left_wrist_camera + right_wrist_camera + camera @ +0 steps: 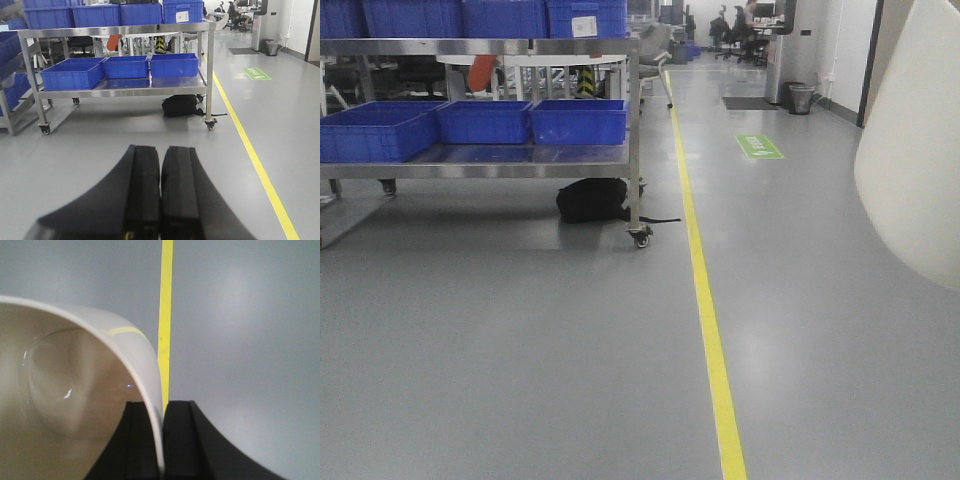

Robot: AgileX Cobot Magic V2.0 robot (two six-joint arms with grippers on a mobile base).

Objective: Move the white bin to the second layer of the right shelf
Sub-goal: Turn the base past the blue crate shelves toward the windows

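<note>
Here, the left gripper (160,200) hangs over bare grey floor, its jaws pressed together with nothing between them. At its 12 o'clock, well apart, stands a steel worktop (115,31) on castors. Three blue crates (125,66) sit side by side on its lower level, and more line the top. A black bag (181,105) lies on the floor under the worktop's right end, near the castor at 1 o'clock. A yellow line (255,160) runs along the floor from 5 o'clock toward 1 o'clock, just right of the worktop. A green floor mark (256,73) lies beyond it at 2 o'clock.

In the front view the bin (910,150) fills the edge at 3 o'clock, clear of the floor, with its smooth outer wall toward the camera. It is well apart from the worktop.

The right gripper (163,440) sits at 6 o'clock of its wrist view and pinches the bin's wall just below the rim, one jaw inside and one outside. From there the bin spreads toward 9 o'clock, its glossy hollow facing the camera. The yellow line comes down from 12 o'clock and passes behind the rim.
</note>
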